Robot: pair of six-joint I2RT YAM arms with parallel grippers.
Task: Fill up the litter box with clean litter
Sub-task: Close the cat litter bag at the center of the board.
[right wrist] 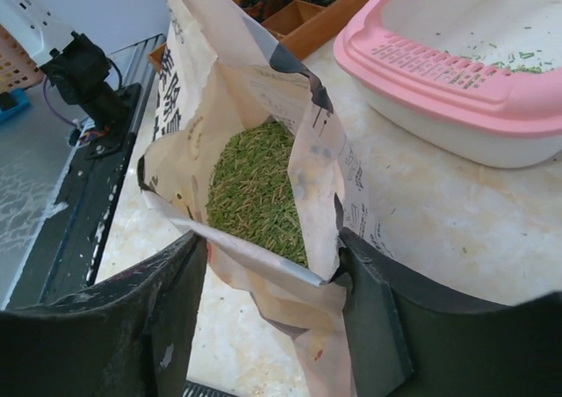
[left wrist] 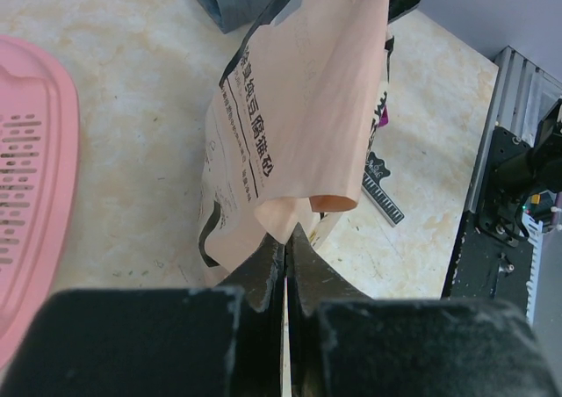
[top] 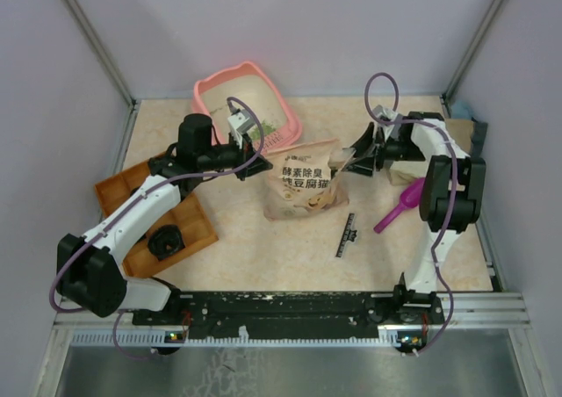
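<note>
The box [right wrist: 439, 72] held few green bits; most litter [right wrist: 255, 186] sat in the bag [top: 303, 186]. Left hand [left wrist: 286, 239] pinched the bag; right hand [right wrist: 272, 274] gaped around its rim.

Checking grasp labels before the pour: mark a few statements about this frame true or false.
1. The left gripper is shut on an edge of the beige printed paper bag. True.
2. The magenta plastic scoop lies inside the salmon-pink plastic litter box. False: it lies on the table, outside the box.
3. The bag holds green litter granules. True.
4. The right gripper is shut, clear of the bag. False: its jaws stand wide, straddling the bag's open mouth.
</note>
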